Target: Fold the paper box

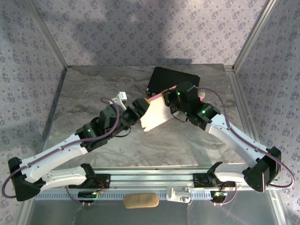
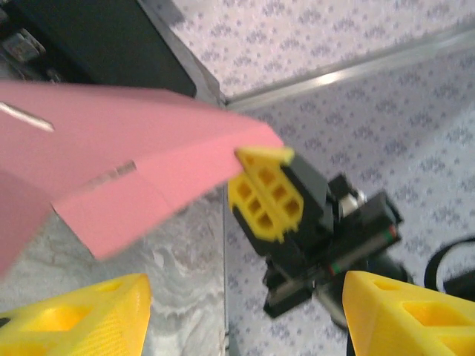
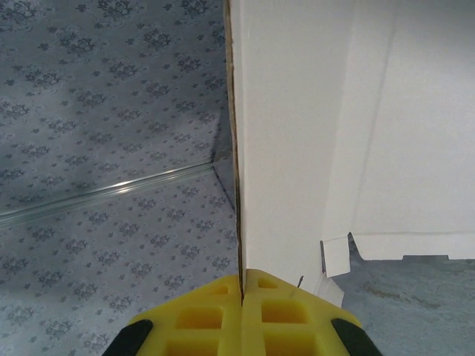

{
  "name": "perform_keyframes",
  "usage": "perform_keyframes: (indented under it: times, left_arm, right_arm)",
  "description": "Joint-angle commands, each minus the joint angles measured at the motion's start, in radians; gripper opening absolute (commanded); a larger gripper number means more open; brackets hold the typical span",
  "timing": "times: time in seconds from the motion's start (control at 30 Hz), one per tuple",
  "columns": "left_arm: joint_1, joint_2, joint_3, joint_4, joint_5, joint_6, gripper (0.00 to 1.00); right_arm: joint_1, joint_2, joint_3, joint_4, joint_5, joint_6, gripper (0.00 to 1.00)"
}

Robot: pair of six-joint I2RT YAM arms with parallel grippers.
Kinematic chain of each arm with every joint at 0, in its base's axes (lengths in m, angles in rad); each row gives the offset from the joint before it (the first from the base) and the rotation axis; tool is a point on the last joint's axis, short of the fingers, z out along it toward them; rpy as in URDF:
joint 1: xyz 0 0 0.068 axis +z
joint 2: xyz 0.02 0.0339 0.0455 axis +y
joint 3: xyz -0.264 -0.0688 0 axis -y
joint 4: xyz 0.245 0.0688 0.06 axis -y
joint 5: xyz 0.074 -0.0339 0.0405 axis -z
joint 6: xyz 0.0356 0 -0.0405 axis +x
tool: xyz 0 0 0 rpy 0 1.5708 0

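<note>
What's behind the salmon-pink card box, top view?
A black rectangular hard case lies on the grey marbled table behind the salmon-pink card box. Its near edge is hidden by the box and the right pincer, so whatever sits along that edge cannot be seen.

Paper box: thin card, salmon-pink outside, pale inside, with creased flaps and die-cut notches. Partly folded, not closed. Held tilted over the table, one edge pinched in the right end effector.
</note>
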Motion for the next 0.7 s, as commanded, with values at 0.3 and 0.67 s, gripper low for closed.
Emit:
perform_keyframes:
  times: [0.3,0.67]
  left_arm:
    - [0.028,-0.006,-0.054,0.108,0.004,-0.079,0.65]
    - [-0.106,0.017,0.034,0.035,-0.104,-0.058,0.73]
  right_arm:
    - [-0.02,-0.03,-0.009,0.004,-0.004,0.011,0.0]
    - [-0.027,-0.018,0.026,-0.011,-0.005,0.017,0.0]
